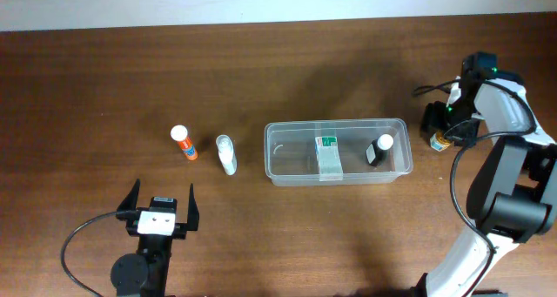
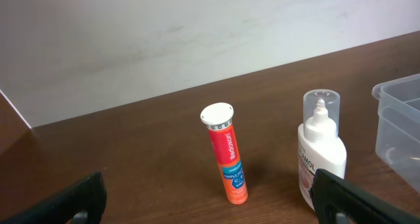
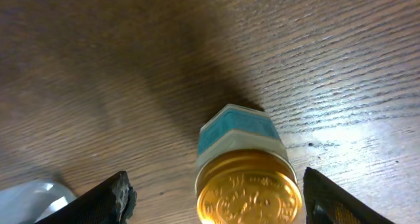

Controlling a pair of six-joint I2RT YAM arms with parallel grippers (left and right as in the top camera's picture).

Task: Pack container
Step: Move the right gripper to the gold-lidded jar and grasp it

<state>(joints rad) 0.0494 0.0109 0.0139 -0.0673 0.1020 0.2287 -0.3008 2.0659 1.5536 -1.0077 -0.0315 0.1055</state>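
Observation:
The clear plastic container (image 1: pixel 338 151) sits mid-table and holds a white-and-green box (image 1: pixel 328 156) and a small dark bottle with a white cap (image 1: pixel 379 150). Its corner shows in the left wrist view (image 2: pixel 400 119). An orange tube (image 1: pixel 184 144) (image 2: pixel 226 152) and a white bottle (image 1: pixel 226 153) (image 2: pixel 320 152) stand left of it. My left gripper (image 1: pixel 163 208) (image 2: pixel 210 207) is open and empty, near the front edge. My right gripper (image 1: pixel 446 127) (image 3: pixel 213 198) is open, its fingers either side of a gold-lidded jar (image 3: pixel 244 175) (image 1: pixel 439 142) right of the container, not touching it.
The table is dark wood (image 1: pixel 104 88). A pale wall (image 2: pixel 164 33) runs behind its far edge. The right arm's body and cables (image 1: pixel 509 175) stand at the right edge of the table.

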